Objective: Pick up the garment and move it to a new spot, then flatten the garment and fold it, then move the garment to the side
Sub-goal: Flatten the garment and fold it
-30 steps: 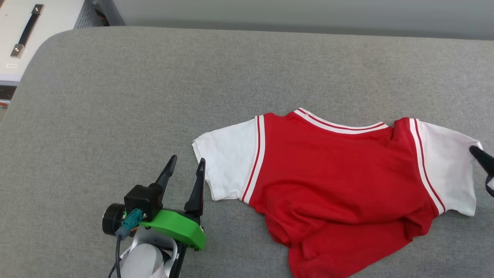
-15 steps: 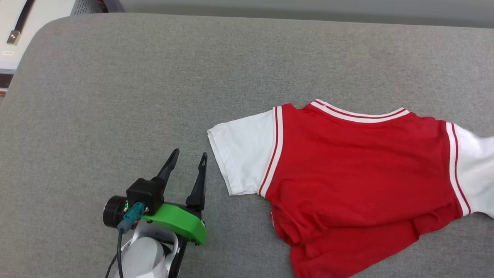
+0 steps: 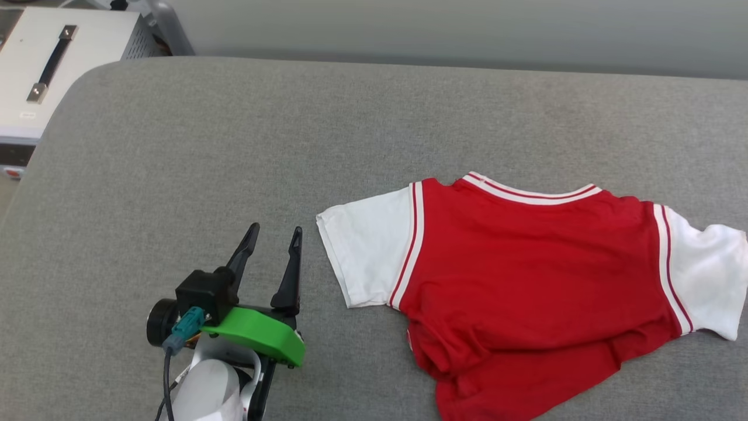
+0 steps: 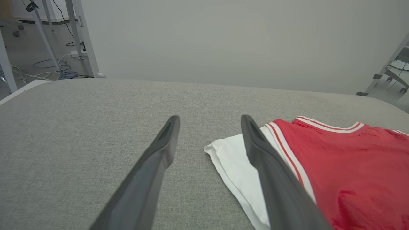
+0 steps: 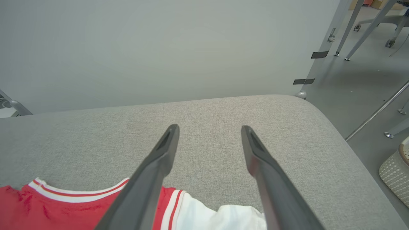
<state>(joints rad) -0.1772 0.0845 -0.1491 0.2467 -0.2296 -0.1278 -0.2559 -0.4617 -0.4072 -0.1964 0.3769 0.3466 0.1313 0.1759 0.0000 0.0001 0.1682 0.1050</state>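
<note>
The garment (image 3: pixel 526 275) lies rumpled on the grey table (image 3: pixel 234 146), lower right of the head view. Beside it at lower left is the left gripper (image 3: pixel 273 234); it and the right gripper (image 5: pixel 210 129) both have fingers spread, grasping nothing

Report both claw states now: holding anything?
Left claw: open, empty, beside the garment.
Right claw: open, empty, near the garment's white sleeve.

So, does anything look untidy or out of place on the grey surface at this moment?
Yes. The garment is not flat: its lower red part is bunched into folds and lies skewed, and the white sleeve at the head view's right is crumpled. Nothing looks torn or stained, as far as can be seen.
</note>
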